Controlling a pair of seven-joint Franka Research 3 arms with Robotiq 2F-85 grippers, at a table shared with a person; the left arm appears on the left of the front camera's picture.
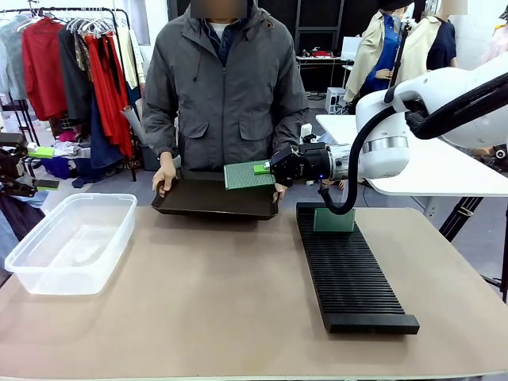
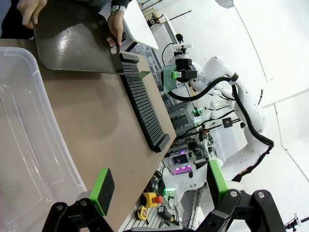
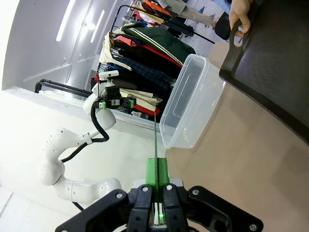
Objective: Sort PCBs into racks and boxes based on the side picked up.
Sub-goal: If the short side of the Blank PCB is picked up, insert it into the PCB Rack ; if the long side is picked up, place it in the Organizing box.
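One PCB (image 1: 244, 176) gripped in right gripper (image 1: 260, 168) jaws over tray (image 1: 210, 200); rack (image 1: 349, 274) far end lies right, lower, by counter (image 1: 198, 305) far edge. Left gripper (image 2: 160, 186) jaws open.

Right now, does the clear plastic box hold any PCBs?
No: the clear box is bare inside, and the one PCB in the air is clamped in the right gripper by the person's black tray.
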